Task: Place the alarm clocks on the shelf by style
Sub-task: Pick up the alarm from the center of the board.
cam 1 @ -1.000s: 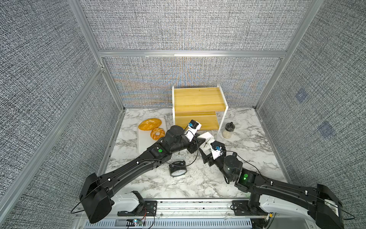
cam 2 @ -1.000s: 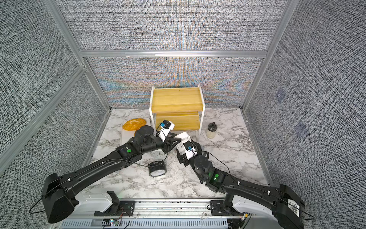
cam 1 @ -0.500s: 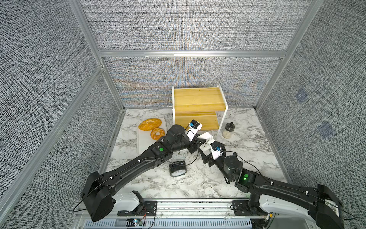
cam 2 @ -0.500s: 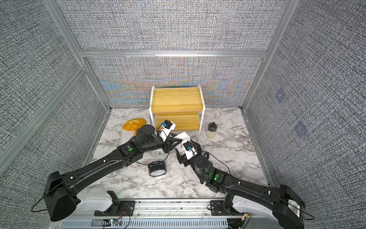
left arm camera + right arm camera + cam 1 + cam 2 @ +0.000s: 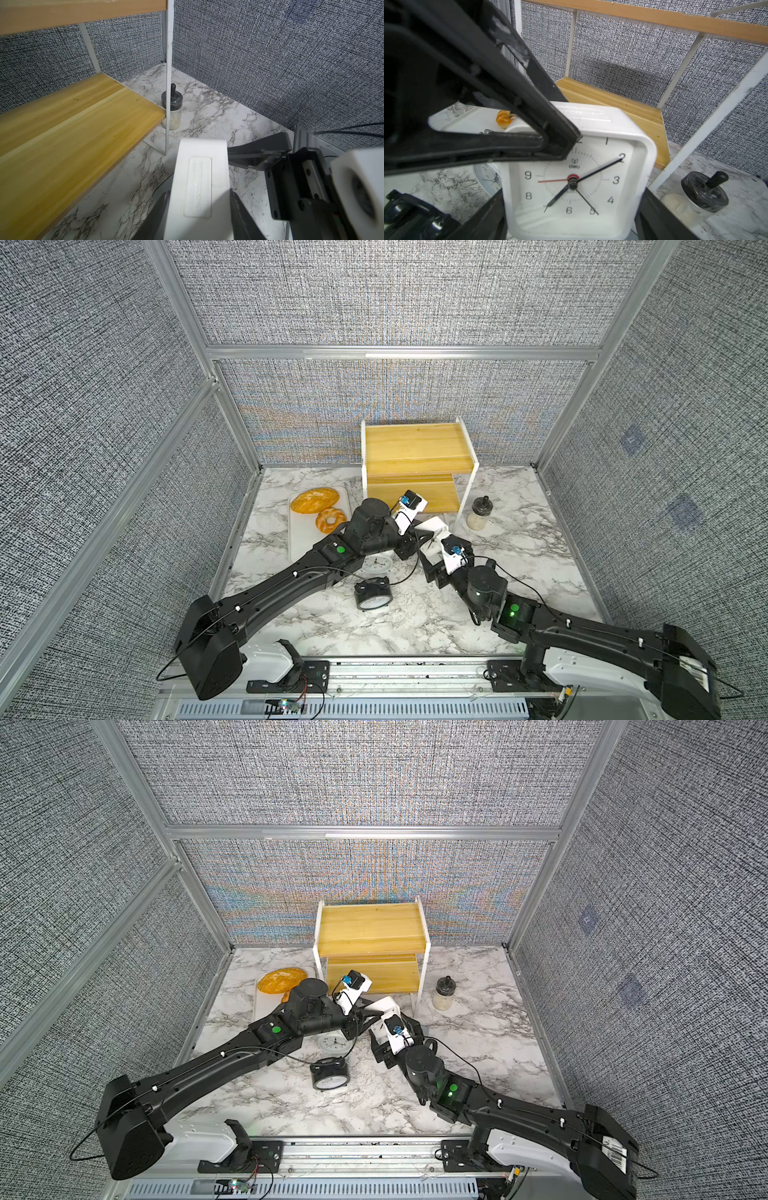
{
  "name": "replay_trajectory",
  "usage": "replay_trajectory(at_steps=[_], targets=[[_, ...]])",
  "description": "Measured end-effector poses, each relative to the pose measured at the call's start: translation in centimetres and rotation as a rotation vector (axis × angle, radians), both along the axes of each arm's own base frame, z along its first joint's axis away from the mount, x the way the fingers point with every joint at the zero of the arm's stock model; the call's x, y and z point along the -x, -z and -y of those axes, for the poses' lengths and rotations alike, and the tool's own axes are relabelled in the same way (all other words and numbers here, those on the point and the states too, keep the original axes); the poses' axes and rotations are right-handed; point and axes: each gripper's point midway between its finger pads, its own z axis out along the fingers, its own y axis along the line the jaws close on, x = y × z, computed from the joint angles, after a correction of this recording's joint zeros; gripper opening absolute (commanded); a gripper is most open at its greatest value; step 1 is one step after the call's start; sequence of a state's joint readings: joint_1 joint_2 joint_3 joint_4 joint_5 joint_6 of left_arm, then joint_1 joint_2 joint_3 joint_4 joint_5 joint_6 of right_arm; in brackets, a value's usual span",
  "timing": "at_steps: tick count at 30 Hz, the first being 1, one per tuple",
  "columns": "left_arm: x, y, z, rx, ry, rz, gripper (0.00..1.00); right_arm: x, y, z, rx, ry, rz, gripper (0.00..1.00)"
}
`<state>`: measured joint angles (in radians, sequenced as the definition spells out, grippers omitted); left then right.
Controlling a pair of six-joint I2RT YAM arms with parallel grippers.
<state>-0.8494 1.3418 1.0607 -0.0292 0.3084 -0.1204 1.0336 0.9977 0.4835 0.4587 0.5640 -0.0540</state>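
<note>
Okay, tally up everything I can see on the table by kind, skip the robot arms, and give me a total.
Clocks: 3 (white square clock, white round clock, black round clock)
Breads: 2 (loaf, ring)
Jar: 1
Shelf: 1
Tray: 1
Total: 8

Arms: left arm [image 5: 291,589] and right arm [image 5: 582,626], matt black, boxy links, round joints.
Lights: green dot [image 5: 340,549] on each forearm.
Cables: thin black cable [image 5: 520,580], hanging loose.
Wrist cameras: white housing [image 5: 409,506], blue plug.
Left gripper [image 5: 199,193]: dark grey flat fingers.
Sticker: barcode label [image 5: 698,674].
</note>
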Motion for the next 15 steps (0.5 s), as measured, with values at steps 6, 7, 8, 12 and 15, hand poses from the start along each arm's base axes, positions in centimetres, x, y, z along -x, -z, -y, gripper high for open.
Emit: replay_trajectory(at_steps=[6, 7, 8, 12, 15], targets=[[0.0, -0.2, 0.2, -0.003, 0.012, 0.011, 0.19, -0.1, -0.1, 0.2, -0.001, 0.010, 0.004, 0.92], [0.0, -0.1, 0.2, -0.004, 0.013, 0.011, 0.19, -0.1, -0.1, 0.2, 0.000, 0.013, 0.004, 0.93], [0.0, -0.1, 0.3, -0.005, 0.014, 0.009, 0.19, -0.1, -0.1, 0.2, 0.000, 0.015, 0.003, 0.94], [1.1, 0.6, 0.7, -0.013, 0.068, -0.032, 0.19, -0.2, -0.6, 0.0, -0.017, 0.014, 0.012, 0.96], [1.6, 1.0, 0.8, -0.018, 0.095, -0.052, 0.19, -0.3, -0.8, 0.0, -0.025, 0.014, 0.017, 0.97]])
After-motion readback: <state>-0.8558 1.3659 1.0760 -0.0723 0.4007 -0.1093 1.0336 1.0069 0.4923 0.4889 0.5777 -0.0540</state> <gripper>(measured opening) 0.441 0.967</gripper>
